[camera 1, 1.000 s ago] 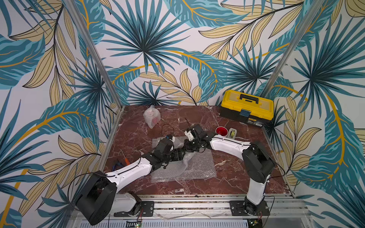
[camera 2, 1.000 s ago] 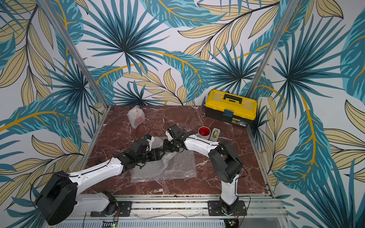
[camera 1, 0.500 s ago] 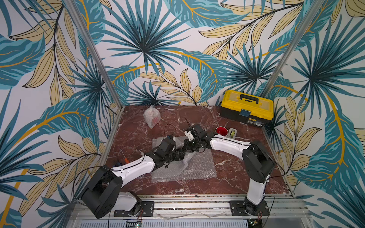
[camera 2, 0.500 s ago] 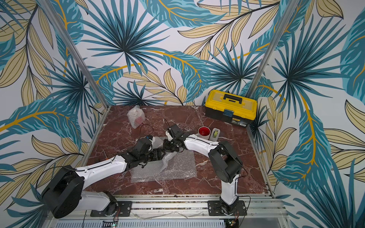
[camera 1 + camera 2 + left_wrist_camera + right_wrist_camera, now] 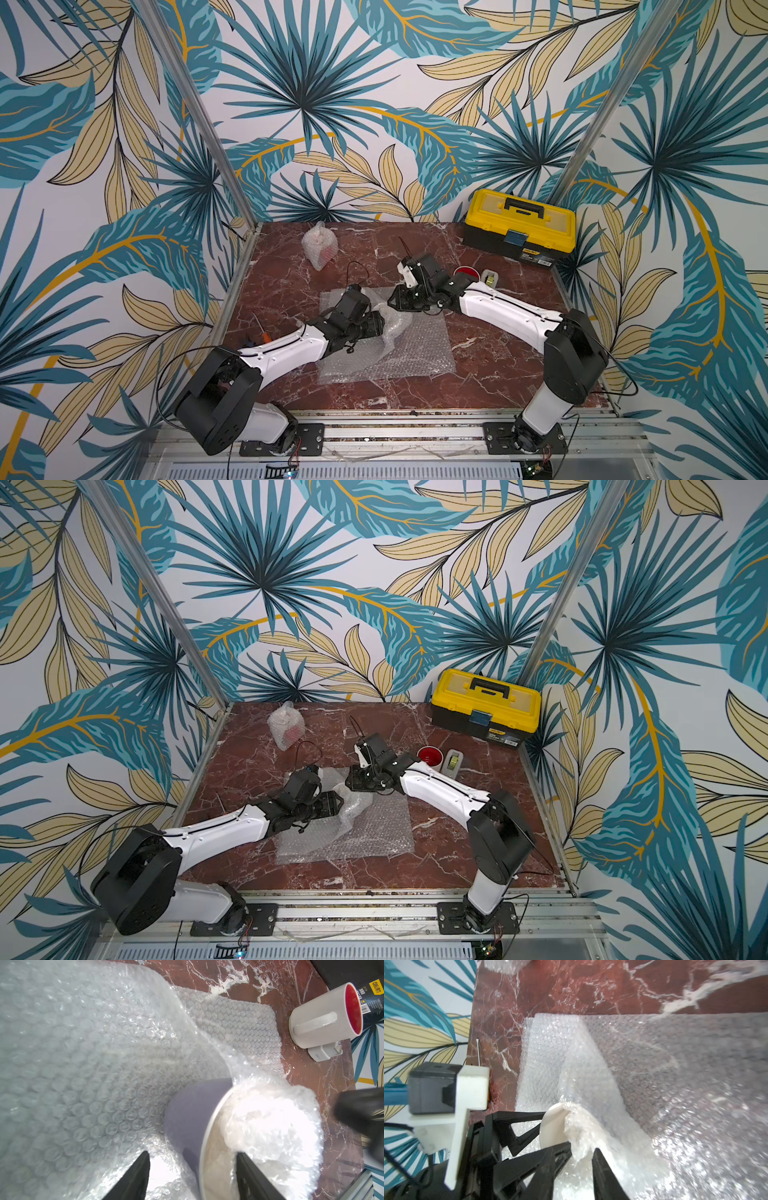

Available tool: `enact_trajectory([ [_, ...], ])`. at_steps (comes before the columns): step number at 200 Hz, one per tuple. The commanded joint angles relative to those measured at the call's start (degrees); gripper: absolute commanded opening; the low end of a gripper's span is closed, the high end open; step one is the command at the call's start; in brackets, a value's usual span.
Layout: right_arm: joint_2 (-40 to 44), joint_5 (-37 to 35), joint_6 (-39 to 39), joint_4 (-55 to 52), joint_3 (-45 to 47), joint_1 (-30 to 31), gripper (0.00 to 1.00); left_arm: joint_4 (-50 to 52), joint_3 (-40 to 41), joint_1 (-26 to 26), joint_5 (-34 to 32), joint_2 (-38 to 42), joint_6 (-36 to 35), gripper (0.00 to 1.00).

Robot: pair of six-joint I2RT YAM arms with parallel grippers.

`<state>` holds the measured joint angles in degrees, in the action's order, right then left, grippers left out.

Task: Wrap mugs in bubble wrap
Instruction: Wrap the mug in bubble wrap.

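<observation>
At the table's [image 5: 498,374] centre the lavender mug [image 5: 187,1118] lies on bubble wrap [image 5: 93,1053], left claw [image 5: 192,1153] straddling it, right claw [image 5: 582,1153] around crumpled wrap; neither grip is clear. At two o'clock stands the white mug [image 5: 430,758].

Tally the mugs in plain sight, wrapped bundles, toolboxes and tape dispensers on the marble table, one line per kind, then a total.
Mugs in plain sight: 2, the lavender mug and the white mug with red inside
Wrapped bundle: 1
Yellow toolbox: 1
Tape dispenser: 1
Total: 5
</observation>
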<state>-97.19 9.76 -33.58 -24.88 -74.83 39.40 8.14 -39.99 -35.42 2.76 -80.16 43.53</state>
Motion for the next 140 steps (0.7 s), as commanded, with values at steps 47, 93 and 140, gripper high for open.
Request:
enact_trajectory([
  [47,-4.54,-5.84,3.75,-10.17,-0.48,0.24,0.50,3.99,-1.85,0.44,-1.61,-1.08,-0.22,0.64],
  [93,-10.62,-7.80,4.96,-14.00,-4.39,1.43,0.55,3.99,-1.76,0.44,-1.53,-1.14,-0.10,0.63],
  [140,-14.90,-13.14,5.90,-18.68,-6.62,3.01,0.60,4.16,-1.50,0.44,-1.92,-0.79,0.22,0.65],
])
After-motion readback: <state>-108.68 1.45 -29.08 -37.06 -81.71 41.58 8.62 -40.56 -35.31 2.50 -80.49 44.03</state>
